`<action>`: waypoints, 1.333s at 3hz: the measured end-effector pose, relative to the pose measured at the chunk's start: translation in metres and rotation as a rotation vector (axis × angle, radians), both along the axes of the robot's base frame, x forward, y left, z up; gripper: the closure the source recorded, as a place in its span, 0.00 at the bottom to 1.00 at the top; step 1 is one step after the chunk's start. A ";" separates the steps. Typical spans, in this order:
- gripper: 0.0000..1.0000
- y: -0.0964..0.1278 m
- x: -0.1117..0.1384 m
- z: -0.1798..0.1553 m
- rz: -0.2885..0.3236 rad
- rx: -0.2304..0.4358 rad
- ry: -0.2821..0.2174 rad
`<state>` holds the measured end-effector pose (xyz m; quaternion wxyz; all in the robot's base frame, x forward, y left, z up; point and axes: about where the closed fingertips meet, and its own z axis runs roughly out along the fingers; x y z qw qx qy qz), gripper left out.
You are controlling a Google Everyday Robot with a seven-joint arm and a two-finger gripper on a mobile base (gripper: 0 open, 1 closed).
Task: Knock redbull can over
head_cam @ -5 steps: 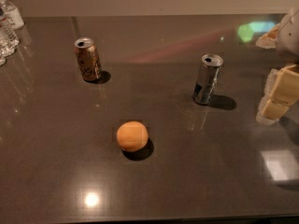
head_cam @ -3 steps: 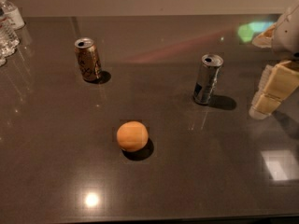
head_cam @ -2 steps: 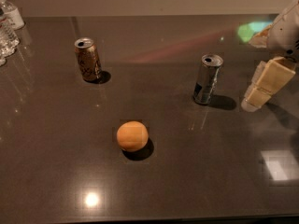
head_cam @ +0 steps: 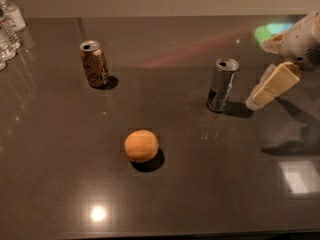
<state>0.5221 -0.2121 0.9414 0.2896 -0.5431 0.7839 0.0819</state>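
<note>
The redbull can is a tall slim silver can with dark blue patches. It stands upright on the dark table, right of centre. My gripper comes in from the right edge, cream-coloured, angled down and to the left. Its tip is just to the right of the can's lower half, a short gap away and not touching it.
A shorter brown-gold can stands upright at the back left. An orange lies near the table's middle front. Clear water bottles stand at the far left edge. The glossy dark table reflects lights.
My gripper has moved left and slightly down toward the redbull can, closing most of the gap. The can, the orange and the brown can have not moved.
</note>
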 end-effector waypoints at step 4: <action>0.00 0.037 0.045 -0.028 0.022 0.384 -0.103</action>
